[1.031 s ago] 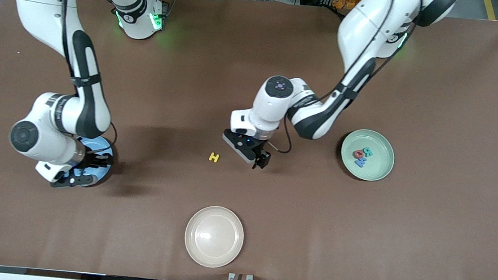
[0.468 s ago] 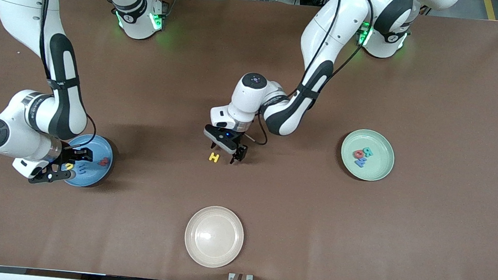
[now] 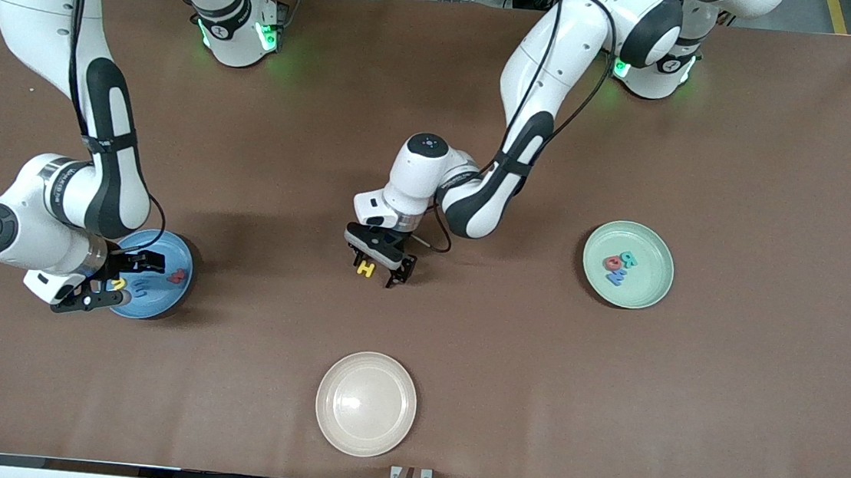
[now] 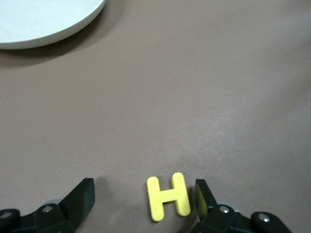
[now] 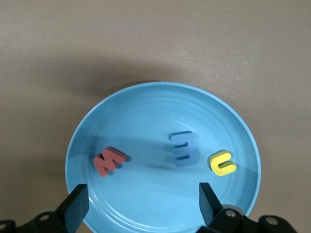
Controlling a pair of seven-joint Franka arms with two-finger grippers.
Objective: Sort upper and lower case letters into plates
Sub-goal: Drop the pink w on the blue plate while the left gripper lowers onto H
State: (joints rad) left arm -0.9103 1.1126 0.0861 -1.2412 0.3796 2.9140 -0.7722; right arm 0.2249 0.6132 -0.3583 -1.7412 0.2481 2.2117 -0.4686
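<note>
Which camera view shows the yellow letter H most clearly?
The left wrist view: the yellow H lies flat on the table between the left claw's open fingers. The front view shows it small, under that claw. The right wrist view does not show it.

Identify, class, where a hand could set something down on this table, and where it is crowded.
Free: bare table between the cream plate and the green plate.
Crowded: the left gripper straddles the yellow H; the right gripper hovers over the blue plate.

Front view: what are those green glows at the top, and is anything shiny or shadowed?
Front view: green lights glow at both arm bases; the cream plate shows a small glare spot; soft arm shadows fall on the table. Right wrist view: a shadow band crosses the blue plate.
</note>
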